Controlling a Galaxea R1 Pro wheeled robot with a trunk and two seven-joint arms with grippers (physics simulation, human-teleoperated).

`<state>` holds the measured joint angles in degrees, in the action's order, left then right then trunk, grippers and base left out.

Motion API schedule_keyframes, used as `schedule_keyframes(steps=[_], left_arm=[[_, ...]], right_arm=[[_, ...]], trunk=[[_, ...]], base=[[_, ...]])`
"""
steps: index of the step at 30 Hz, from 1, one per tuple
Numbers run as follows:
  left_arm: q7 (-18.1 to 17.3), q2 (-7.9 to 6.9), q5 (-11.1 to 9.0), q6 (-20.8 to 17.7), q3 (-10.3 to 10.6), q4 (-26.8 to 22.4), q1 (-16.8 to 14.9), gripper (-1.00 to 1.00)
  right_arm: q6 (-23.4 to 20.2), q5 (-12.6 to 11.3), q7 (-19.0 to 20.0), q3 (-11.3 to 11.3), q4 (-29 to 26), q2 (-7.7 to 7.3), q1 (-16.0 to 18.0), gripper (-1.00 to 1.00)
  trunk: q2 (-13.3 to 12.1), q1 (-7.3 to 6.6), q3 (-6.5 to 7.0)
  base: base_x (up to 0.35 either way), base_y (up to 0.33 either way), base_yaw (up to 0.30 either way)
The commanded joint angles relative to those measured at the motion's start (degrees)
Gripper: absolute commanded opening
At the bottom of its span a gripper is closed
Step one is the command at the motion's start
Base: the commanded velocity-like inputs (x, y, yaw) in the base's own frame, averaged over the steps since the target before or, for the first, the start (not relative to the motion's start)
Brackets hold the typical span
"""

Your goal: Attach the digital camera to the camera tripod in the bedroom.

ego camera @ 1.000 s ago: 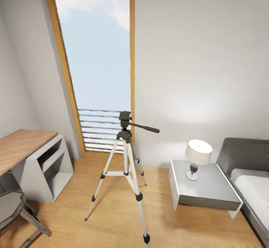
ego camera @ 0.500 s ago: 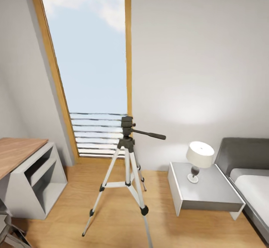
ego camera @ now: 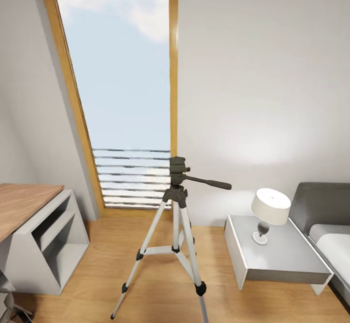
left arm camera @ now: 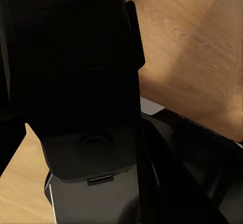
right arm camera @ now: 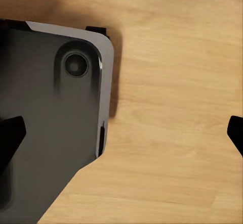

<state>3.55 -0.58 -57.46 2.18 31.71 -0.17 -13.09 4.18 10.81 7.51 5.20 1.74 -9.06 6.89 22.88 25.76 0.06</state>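
A tall camera tripod with three silver-white telescoping legs, black joints and a dark grey head stands upright on the light wood floor of the white-walled bedroom. Its long pan handle sticks out sideways towards the bed side of the room, and nothing is mounted on its head.

Directly behind the tripod is a tall wood-framed window showing sky, with horizontal rails across its lower part. To the tripod's left, well apart from it, stands a white shelved desk with a wooden tabletop. To the tripod's right is a low grey bedside cabinet carrying a small lamp with a white drum shade. Beyond that cabinet is a white bed on a dark grey frame.

In the left wrist view, a small black boxy digital camera sits very close to the lens at the left gripper, above the wood floor. Everything there is too dark to show whether the fingers are clamped on the camera or merely alongside it.

In the right wrist view, the right gripper is spread wide with nothing between its dark fingertips. Below it lie the floor and a dark grey rounded panel of the robot's base.
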Motion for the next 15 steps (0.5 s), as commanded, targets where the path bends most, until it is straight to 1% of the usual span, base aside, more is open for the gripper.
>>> schedule_keyframes(steps=[1,12,15], left_arm=[[0.0,0.0,-0.4,0.1,0.5,0.0,0.0,-1.0],[0.0,-0.01,-0.6,0.1,0.5,0.0,0.0,-1.0],[0.1,-0.02,-0.7,0.1,0.5,0.0,0.0,-1.0]], right_arm=[[0.4,0.5,0.1,0.5,0.2,-0.04,0.1,1.0],[0.4,0.5,0.1,0.5,0.2,0.04,0.1,1.0],[0.4,0.5,0.1,0.5,0.2,0.04,0.1,1.0]], trunk=[[0.0,0.02,-0.02],[0.0,0.02,-0.02],[0.0,0.02,-0.02]], base=[[0.024,0.023,0.0],[0.005,0.004,0.0],[0.062,-0.018,0.0]])
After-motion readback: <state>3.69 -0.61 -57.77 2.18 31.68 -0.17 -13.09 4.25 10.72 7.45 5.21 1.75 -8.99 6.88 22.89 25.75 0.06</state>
